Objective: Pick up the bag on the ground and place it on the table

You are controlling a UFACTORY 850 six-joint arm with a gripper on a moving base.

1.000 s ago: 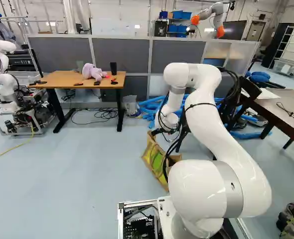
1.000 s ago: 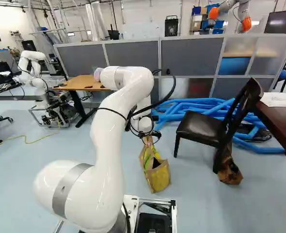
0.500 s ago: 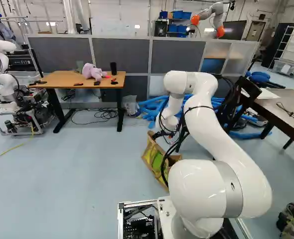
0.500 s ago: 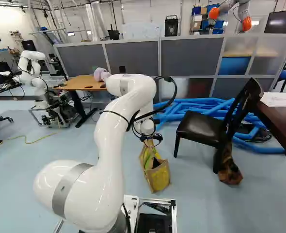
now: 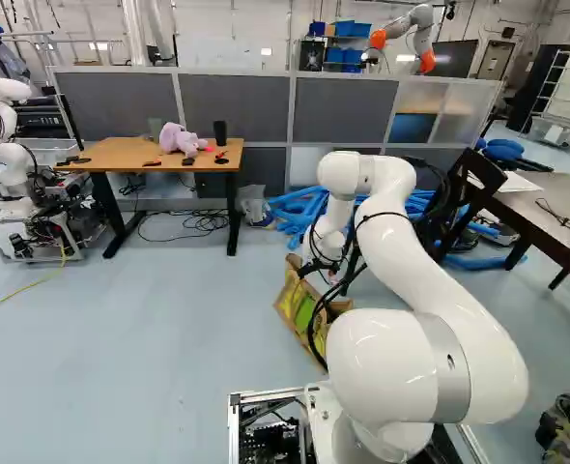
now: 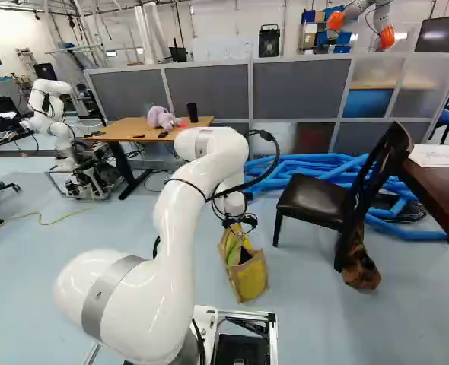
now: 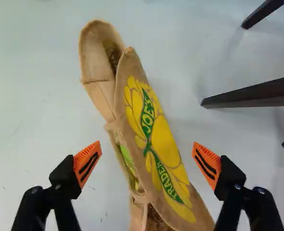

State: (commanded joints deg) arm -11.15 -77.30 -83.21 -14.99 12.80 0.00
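1. the gripper point(image 6: 240, 223) is held over the bag point(image 7: 154, 125), its jaws spread wide, one on each side; nothing is gripped, and floor point(image 7: 45, 115) is seen between each finger and the bag.
2. the bag is set on the floor, ahead of the arm's base; to one side of it are dark legs of the chair point(image 6: 308, 199), near but apart.
3. a stretch of floor is left between the bag and the wooden table point(image 5: 121, 155), at the left of the left base view.
4. the bag's mouth is partly open; its contents cannot be made out.
5. a purple toy point(image 5: 179, 140) and black cup point(image 5: 219, 131) are set on the table.
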